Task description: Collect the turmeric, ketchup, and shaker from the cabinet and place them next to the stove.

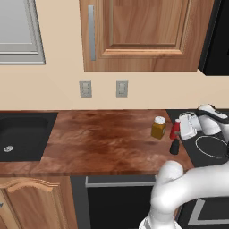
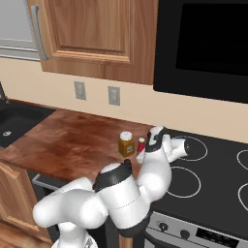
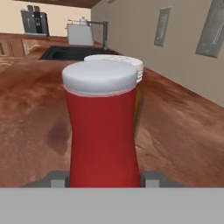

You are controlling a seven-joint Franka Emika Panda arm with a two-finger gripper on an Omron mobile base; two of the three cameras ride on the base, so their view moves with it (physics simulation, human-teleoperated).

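The arm comes up from the base, bends at a big elbow low in front, and stretches out over the edge of the stove (image 1: pixel 210 147), with the wrist turned so the gripper (image 1: pixel 179 130) points sideways back along the wooden surface (image 1: pixel 107 138) toward the sink (image 1: pixel 22 134). The gripper sits right at the ketchup (image 3: pixel 103 127): from the hand camera the red bottle stands dead centre between the two fingertips (image 3: pixel 57 178), one on each side of its base, and they look closed on it, though I can't see the actual contact. The ketchup stands upright, white cap on top, long axis vertical. It's on the surface just beside the stove. The turmeric (image 1: pixel 158 128) is upright too, just left of it and right behind it from the hand's angle. The shaker (image 1: pixel 174 146) stands upright a bit nearer the front edge. The cabinet (image 1: pixel 143 31) door above is closed.
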